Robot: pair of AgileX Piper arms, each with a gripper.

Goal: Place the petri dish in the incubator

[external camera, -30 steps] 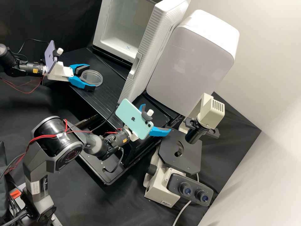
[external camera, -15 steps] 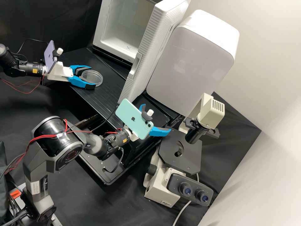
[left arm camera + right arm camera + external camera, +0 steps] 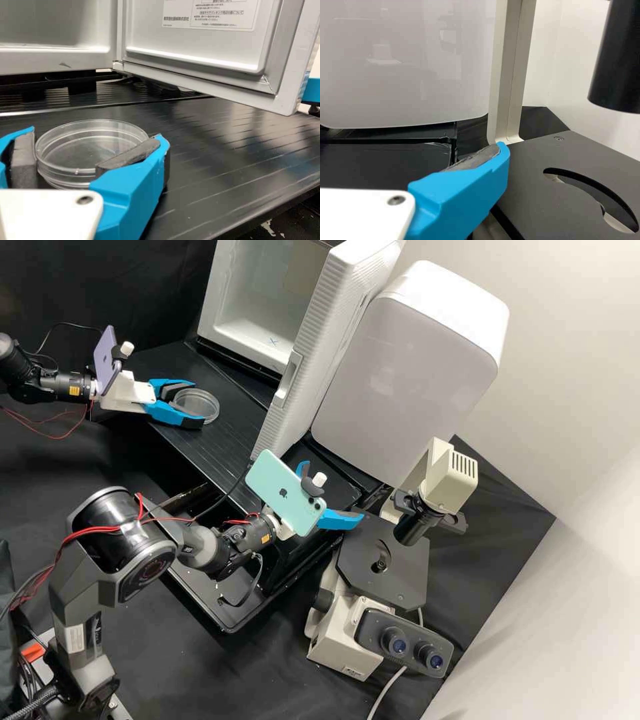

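A clear round petri dish [image 3: 195,404] rests on the black bench [image 3: 220,440] in front of the incubator [image 3: 253,300]. The incubator is a white box whose door [image 3: 327,340] is swung open. My left gripper [image 3: 183,402] is low over the bench, shut on the petri dish [image 3: 87,147]. One blue finger [image 3: 132,172] lies along each side of the dish, with the pads against its rim. My right gripper [image 3: 337,503] hangs open over the bench's end, beside the microscope stage [image 3: 570,170]. One of its fingers [image 3: 480,160] is in the right wrist view, with nothing beside it.
A large white appliance [image 3: 413,367] stands right of the incubator door. A microscope [image 3: 393,573] with a black stage and eyepieces sits at the front right. The incubator door's lower edge [image 3: 215,75] overhangs the bench close to the dish. Black cloth covers the surroundings.
The left gripper's fingers have drawn in around the petri dish and the gripper has edged slightly forward. The right arm has stayed still.
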